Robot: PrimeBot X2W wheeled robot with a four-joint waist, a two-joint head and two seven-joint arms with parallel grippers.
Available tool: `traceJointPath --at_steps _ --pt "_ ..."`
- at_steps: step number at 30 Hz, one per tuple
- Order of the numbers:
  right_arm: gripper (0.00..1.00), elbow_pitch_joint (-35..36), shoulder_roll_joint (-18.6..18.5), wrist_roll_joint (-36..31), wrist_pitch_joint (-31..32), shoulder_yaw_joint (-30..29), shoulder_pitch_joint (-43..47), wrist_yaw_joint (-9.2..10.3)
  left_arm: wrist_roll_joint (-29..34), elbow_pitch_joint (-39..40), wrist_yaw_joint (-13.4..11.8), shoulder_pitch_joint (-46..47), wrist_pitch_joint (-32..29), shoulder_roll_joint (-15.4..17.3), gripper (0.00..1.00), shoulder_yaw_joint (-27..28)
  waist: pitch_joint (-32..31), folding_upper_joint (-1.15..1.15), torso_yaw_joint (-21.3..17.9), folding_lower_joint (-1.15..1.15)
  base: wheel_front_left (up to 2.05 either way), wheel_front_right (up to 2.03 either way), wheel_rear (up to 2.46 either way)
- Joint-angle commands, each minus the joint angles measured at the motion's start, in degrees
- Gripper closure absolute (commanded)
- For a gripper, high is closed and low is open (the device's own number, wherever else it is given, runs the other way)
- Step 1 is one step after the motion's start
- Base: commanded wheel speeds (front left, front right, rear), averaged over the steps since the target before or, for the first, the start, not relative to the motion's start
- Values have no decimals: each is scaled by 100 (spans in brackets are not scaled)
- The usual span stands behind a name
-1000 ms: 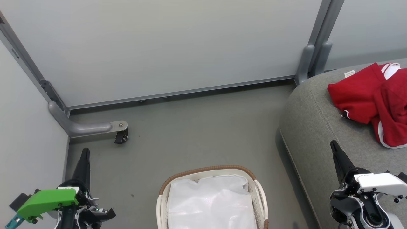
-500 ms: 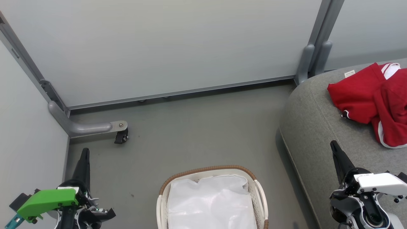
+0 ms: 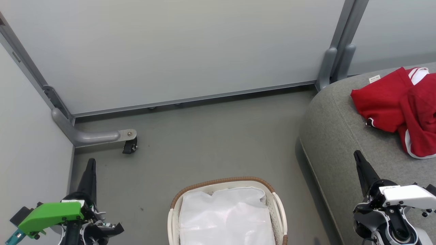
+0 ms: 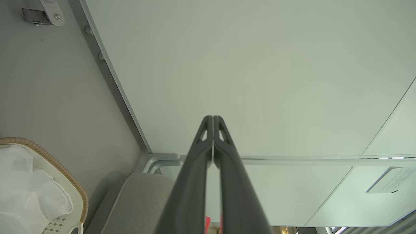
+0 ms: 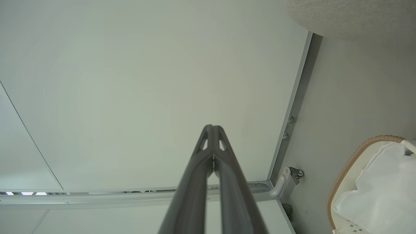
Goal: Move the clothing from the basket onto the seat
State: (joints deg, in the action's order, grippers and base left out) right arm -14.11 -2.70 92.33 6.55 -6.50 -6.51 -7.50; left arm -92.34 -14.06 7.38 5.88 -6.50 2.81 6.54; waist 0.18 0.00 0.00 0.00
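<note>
Where the grey woven seat (image 3: 340, 143) curves in from the right of the head view, the clothing (image 3: 398, 109) lies bunched on top of it: red fabric with white trim, crumpled in overlapping folds, with a small white label (image 3: 374, 78) on the cushion just beside it. A strip of dull grey floor (image 3: 204, 136) separates the seat from the basket (image 3: 223, 182), which stands on the floor at the bottom centre, its brown woven rim around a rumpled white liner cloth (image 3: 226, 217). The left gripper (image 3: 91, 160) hangs at the lower left over the floor and the right gripper (image 3: 356, 153) at the lower right over the seat's near edge. Both are closed, and each wrist view shows its dark fingers (image 4: 213, 117) (image 5: 212, 126) pressed together at the tips. Pale partition panels (image 3: 170, 51) in grey metal frames close off the space behind and to the left. A curved metal foot (image 3: 95, 136) with a black caster (image 3: 129, 146) rests on the floor by the corner.
</note>
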Motion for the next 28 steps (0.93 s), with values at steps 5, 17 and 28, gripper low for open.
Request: traceJointPath --at_steps 5,17,28 --pt "100 23 -34 19 18 -11 61 3 -14 10 30 63 -26 22 100 17 0 0 0 0 0 0 0" --pt "100 23 -34 18 18 -11 61 2 -12 10 30 63 -28 20 100 18 0 0 0 0 0 0 0" --pt "100 23 -34 18 18 -10 61 2 -11 11 30 63 -28 19 100 19 0 0 0 0 0 0 0"
